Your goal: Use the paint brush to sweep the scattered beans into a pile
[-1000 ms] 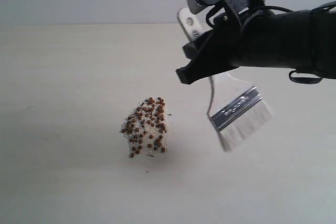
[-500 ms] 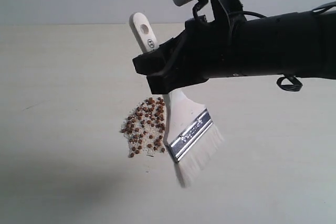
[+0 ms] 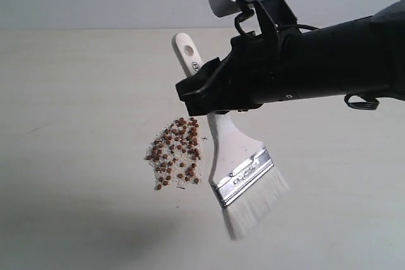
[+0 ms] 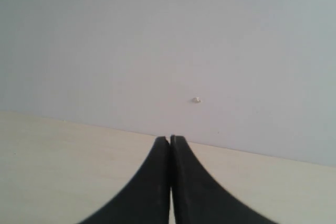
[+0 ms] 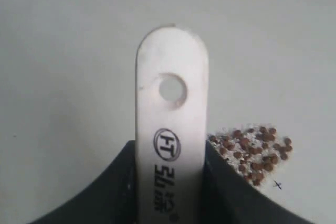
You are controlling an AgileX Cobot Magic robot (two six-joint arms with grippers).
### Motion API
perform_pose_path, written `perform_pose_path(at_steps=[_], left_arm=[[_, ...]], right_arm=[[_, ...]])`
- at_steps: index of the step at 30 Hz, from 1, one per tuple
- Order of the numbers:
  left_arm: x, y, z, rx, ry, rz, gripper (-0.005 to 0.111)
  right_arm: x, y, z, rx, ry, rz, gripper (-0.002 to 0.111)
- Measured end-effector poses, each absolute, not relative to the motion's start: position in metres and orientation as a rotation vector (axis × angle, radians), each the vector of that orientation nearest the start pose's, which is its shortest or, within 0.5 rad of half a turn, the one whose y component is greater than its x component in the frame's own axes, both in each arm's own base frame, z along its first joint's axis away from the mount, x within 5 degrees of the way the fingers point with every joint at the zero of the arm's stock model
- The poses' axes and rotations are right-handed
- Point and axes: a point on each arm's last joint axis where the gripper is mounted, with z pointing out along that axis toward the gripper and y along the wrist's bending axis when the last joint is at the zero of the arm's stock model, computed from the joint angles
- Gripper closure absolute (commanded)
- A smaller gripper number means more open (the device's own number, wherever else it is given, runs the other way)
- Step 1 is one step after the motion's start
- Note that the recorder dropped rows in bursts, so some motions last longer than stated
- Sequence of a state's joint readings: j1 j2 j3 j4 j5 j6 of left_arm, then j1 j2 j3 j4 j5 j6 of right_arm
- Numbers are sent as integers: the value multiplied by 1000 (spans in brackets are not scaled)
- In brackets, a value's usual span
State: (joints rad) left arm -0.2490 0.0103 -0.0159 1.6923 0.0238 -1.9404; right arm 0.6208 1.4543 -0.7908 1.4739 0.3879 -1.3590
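I have the right pincer (image 3: 202, 93) pinching the paint brush (image 3: 234, 150) partway along its handle. In the right wrist view both jaws sit flush against the handle's edges (image 5: 171, 129), and the holed end sticks out past the pincer tips, away from the arm. Gripping there leaves the whole head free, so the ferrule and bristles (image 3: 256, 203) slant down and back beneath the arm towards the bench (image 3: 76, 93). I cannot tell whether the bristle tips touch it. The beans (image 3: 177, 152) lie below the pincer, slightly to the side away from the arm, just beside the brush's near edge but apart from it. They read to me as a loose, flat scatter (image 5: 252, 150) with whitish crumbs among them, so I judge the gathering still to be done. The tilt makes sense for that: a slanted head can nudge the beans together rather than flatten them. My left pincer (image 4: 169, 145) is pressed together on nothing and looks along the bench at the wall, parked clear because one arm is enough for this job.
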Motion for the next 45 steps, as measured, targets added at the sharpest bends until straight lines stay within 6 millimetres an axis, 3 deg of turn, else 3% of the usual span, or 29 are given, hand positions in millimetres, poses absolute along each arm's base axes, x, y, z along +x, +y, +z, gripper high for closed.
perform_pose_path(at_steps=[9,14,27,38,45], left_arm=[[55,-12,218,-19,1487,-385,107],[55,-12,218,-19,1487,-385,107],[55,-12,218,-19,1487,-385,107],[55,-12,218,-19,1487,-385,107],[55,-12,218,-19,1487,-385,107]], right_arm=[[233,186,238,-667,2280,571,108],[238,178,248,-554,2224,496,108],[239,173,261,-416,2126,521,108],[219,188,248,-453,2005,594,108],[211,183,231,-441,1922,605,108]])
